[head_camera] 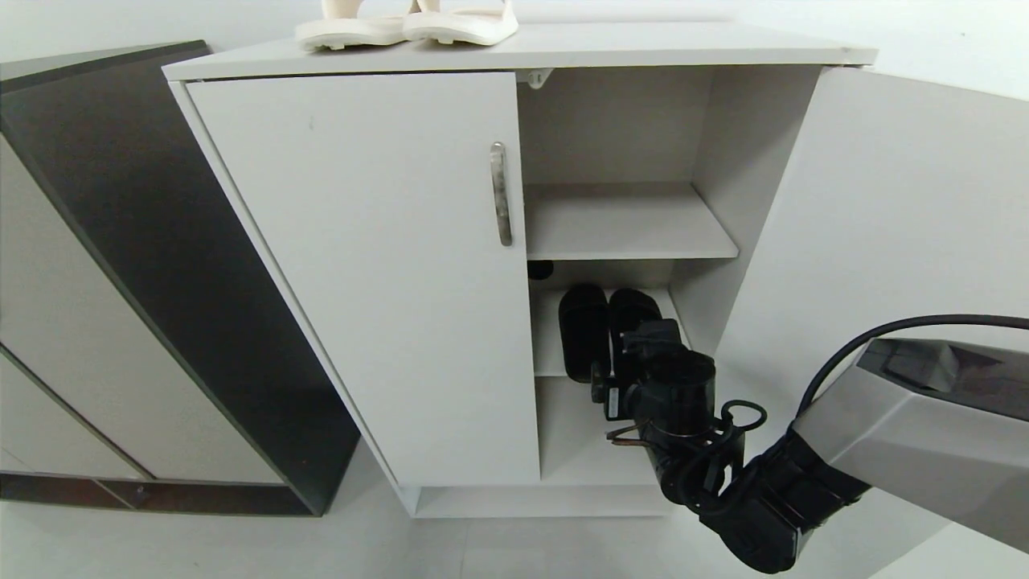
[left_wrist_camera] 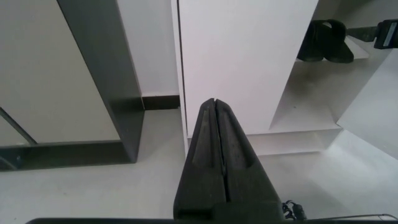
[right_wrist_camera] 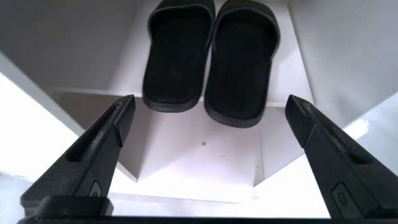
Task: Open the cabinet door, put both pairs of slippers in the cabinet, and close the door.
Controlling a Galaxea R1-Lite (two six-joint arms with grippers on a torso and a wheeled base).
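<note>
A pair of black slippers [head_camera: 596, 328] lies side by side on the middle shelf of the white cabinet [head_camera: 362, 281], heels at the shelf's front edge [right_wrist_camera: 208, 62]. My right gripper [head_camera: 645, 336] is just in front of them, open [right_wrist_camera: 210, 102], with nothing between its fingers [right_wrist_camera: 106, 143]. The cabinet's right door [head_camera: 884, 217] stands wide open; the left door is closed. A pair of white slippers [head_camera: 410, 28] rests on the cabinet's top. My left gripper [left_wrist_camera: 214, 106] is shut and holds nothing, low in front of the closed left door; beyond it lie the black slippers [left_wrist_camera: 326, 40].
The upper shelf [head_camera: 627, 225] and the bottom compartment [head_camera: 579, 450] hold nothing. A metal handle [head_camera: 500, 193] is on the closed door. A dark grey unit [head_camera: 161, 241] stands a little way off the cabinet's left side. Pale floor [left_wrist_camera: 93, 186] lies in front.
</note>
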